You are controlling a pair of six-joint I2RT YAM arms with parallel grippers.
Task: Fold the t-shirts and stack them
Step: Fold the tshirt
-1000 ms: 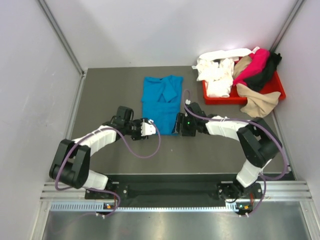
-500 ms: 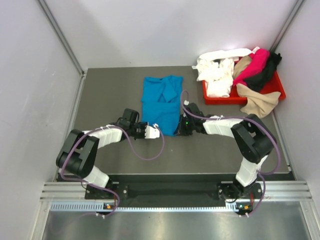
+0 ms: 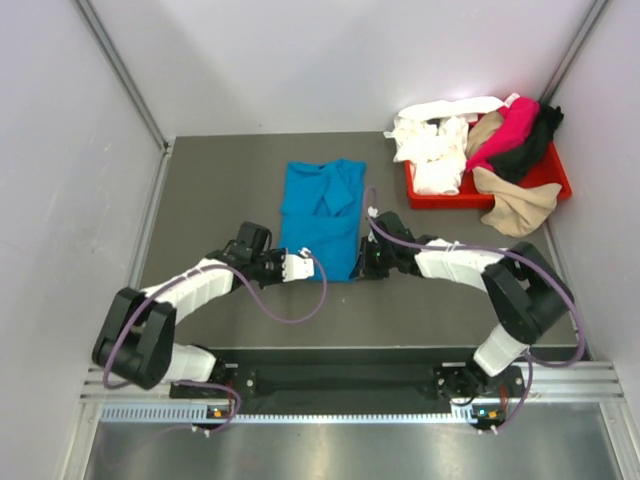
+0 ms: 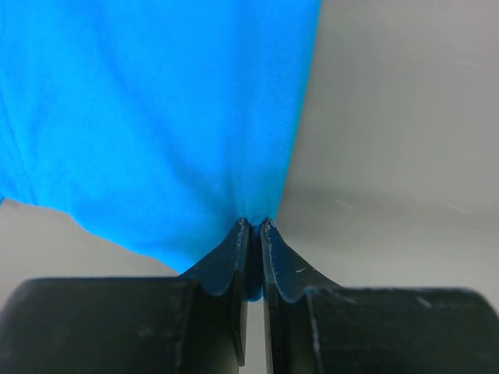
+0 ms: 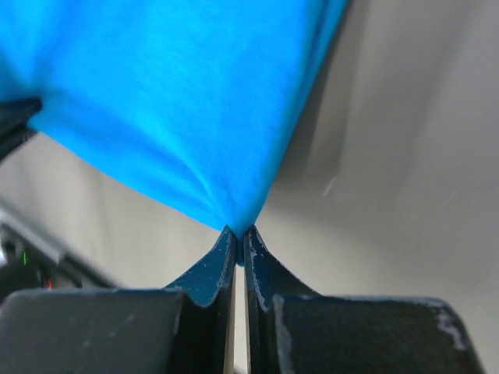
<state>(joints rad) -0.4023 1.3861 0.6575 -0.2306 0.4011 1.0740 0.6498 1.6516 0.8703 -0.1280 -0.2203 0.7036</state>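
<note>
Blue t-shirt (image 3: 320, 212) spread mid-table (image 3: 200, 200), near hem pinched at both corners: left gripper (image 4: 253, 226) closed tight on one, right gripper (image 5: 238, 232) on the other. Other t-shirts (image 3: 500, 150) heaped in red tray (image 3: 450, 200).

Both arms were stretched low and forward with elbows bowed outward and wrists angled in toward each other. The left gripper (image 3: 308, 267) and right gripper (image 3: 362, 268) had fingers pressed together, each pinching a near corner of the bright blue t-shirt (image 3: 322, 215).
</note>
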